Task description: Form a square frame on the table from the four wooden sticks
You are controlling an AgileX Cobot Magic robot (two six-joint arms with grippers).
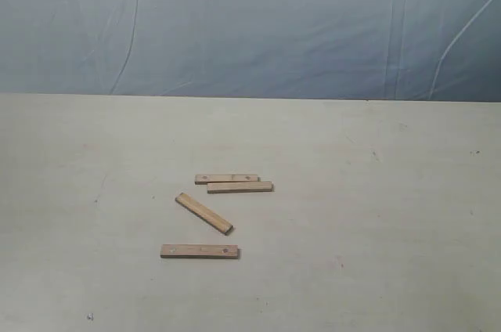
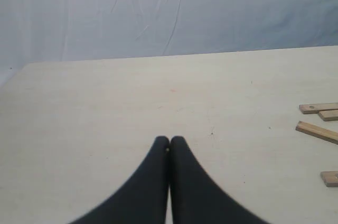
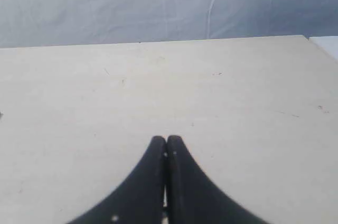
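The left gripper point(image 2: 169, 140) has its fingers pressed together, holding nothing; the four wooden sticks point(image 2: 317, 131) lie scattered on the table point(image 2: 95, 108), well apart from those fingertips, off to one side. The right gripper point(image 3: 166, 139) is likewise closed and empty

Light-brown sticks point(image 1: 203, 214), beige table point(image 1: 376, 214)

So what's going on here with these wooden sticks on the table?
Nothing is being handled right now. The four wooden sticks lie loose on the table: two side by side, one slanted, one apart nearer the camera, not yet arranged into a square. The left arm's fingers and the right arm's fingers are shut, empty and clear of the sticks.
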